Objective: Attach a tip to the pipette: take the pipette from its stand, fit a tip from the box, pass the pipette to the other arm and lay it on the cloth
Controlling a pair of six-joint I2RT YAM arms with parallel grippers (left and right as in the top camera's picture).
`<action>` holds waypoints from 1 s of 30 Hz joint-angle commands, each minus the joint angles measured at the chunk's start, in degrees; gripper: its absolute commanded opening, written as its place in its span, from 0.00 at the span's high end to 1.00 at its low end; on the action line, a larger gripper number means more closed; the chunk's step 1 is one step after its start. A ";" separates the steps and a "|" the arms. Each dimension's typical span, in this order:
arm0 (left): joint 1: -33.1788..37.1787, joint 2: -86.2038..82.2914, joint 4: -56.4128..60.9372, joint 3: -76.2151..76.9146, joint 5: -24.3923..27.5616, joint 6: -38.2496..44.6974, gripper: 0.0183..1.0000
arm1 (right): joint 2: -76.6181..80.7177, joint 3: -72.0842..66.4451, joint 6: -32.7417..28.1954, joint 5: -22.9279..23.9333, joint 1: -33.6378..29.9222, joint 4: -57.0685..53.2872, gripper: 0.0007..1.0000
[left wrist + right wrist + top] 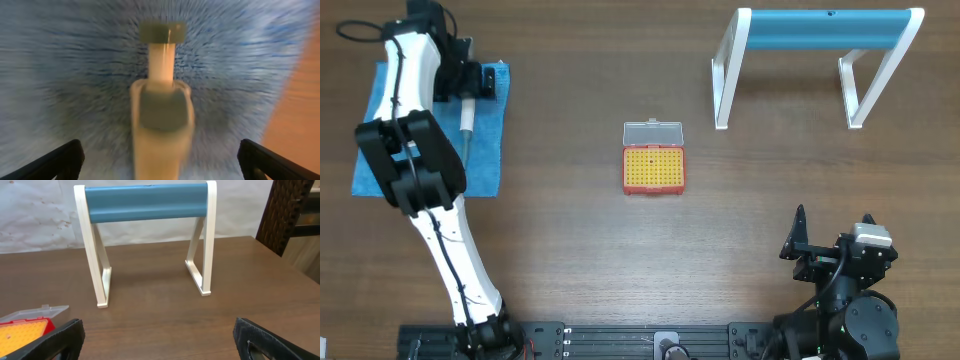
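As we look down, the slim white plastic pipette lies on the blue fabric cloth at ten o'clock, beneath the left gripper. Its wrist view shows fingers released, straddling the pipette. The right wrist view shows the right gripper gaping, empty. We judge only withdrawal is left.

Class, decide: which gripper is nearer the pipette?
Left. The left gripper is over the pipette on the cloth, open fingers either side; the right gripper sits far across the table.
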 commanded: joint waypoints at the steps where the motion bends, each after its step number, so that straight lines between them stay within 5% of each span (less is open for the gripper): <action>1: 0.02 -19.02 0.37 1.38 -0.83 -2.49 0.00 | -0.28 -0.35 0.83 -0.57 -0.17 -0.04 0.02; 10: 0.02 -47.36 1.81 1.36 2.10 -9.31 0.00 | -0.28 -0.35 0.83 -0.57 -0.17 -0.04 0.02; 14: 0.07 -59.32 -2.84 1.36 -9.88 3.34 0.00 | -0.28 -0.35 0.83 -0.57 -0.17 -0.04 0.02; 20: 0.02 -76.11 -5.49 0.92 -14.82 3.32 0.00 | -0.28 -0.35 0.83 -0.57 -0.17 -0.02 0.02; 25: 0.02 -93.61 -6.54 -2.86 -9.66 -5.68 0.00 | -0.28 -0.35 0.83 -0.57 -0.17 -0.04 0.02; 30: 0.02 -109.85 -6.27 -17.92 -0.35 -6.25 0.00 | -0.28 -0.35 0.83 -0.57 -0.17 -0.04 0.02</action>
